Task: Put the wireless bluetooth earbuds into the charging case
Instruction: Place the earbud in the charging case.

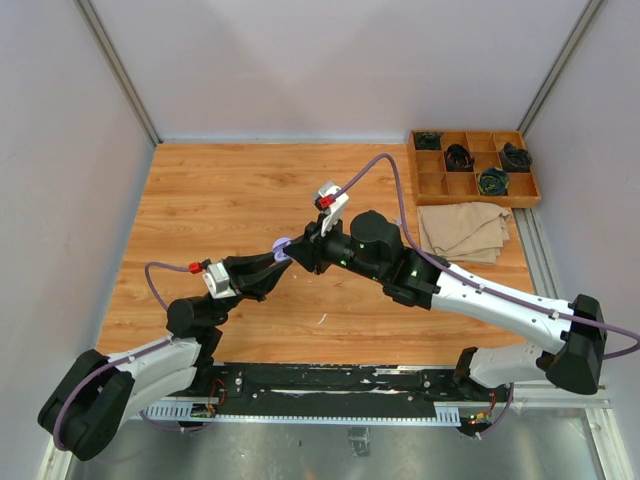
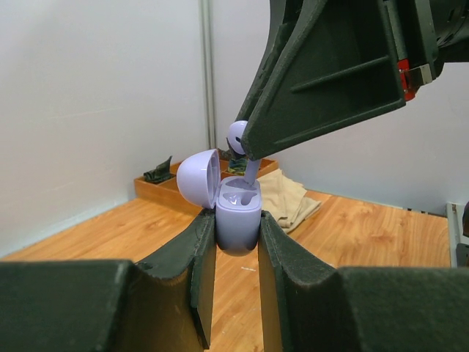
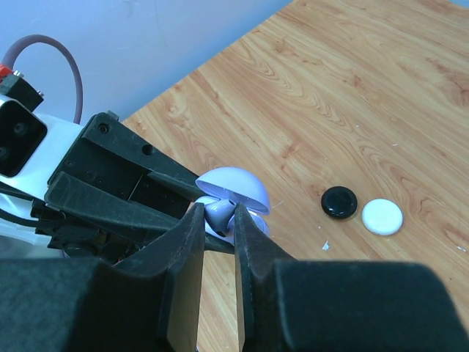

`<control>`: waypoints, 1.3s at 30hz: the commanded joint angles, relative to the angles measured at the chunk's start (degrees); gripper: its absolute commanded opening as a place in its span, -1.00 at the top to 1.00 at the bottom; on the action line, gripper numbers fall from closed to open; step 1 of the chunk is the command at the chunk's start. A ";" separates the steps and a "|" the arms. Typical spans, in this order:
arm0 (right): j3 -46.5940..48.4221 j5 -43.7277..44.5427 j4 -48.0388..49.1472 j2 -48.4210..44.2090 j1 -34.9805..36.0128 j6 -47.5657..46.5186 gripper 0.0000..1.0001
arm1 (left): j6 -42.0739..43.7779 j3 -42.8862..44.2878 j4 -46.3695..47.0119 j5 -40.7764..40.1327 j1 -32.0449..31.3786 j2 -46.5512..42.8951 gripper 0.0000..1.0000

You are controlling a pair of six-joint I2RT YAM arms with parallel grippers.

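Observation:
My left gripper (image 2: 236,233) is shut on an open lilac charging case (image 2: 238,216) and holds it above the table, lid (image 2: 198,178) tipped back to the left. My right gripper (image 3: 218,217) is shut on a lilac earbud (image 3: 218,214) and holds it right over the case, the stem (image 2: 251,170) reaching down into a slot. In the top view both grippers meet mid-table at the lilac case (image 1: 282,247). A black round case (image 3: 339,202) and a white round case (image 3: 382,217) lie on the table below.
A wooden compartment tray (image 1: 472,167) with dark bundled items stands at the back right. A folded beige cloth (image 1: 463,230) lies in front of it. White walls enclose the wooden table (image 1: 220,200).

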 commanded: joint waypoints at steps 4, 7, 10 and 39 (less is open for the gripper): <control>-0.48 2.92 2.36 1.05 1.43 1.00 0.62 | 0.63 -4.82 2.96 -0.03 -0.26 -0.55 0.99; -0.39 2.93 2.07 1.28 1.52 1.57 0.62 | 0.55 -4.91 2.97 -0.41 -0.26 -0.55 0.99; 0.08 3.08 1.18 1.62 1.85 1.99 0.61 | 0.55 -4.99 2.97 -1.11 -0.28 -0.62 0.99; -0.92 10.48 0.90 1.30 3.55 3.50 0.23 | 0.68 -5.00 1.69 -3.35 -0.30 -0.72 0.99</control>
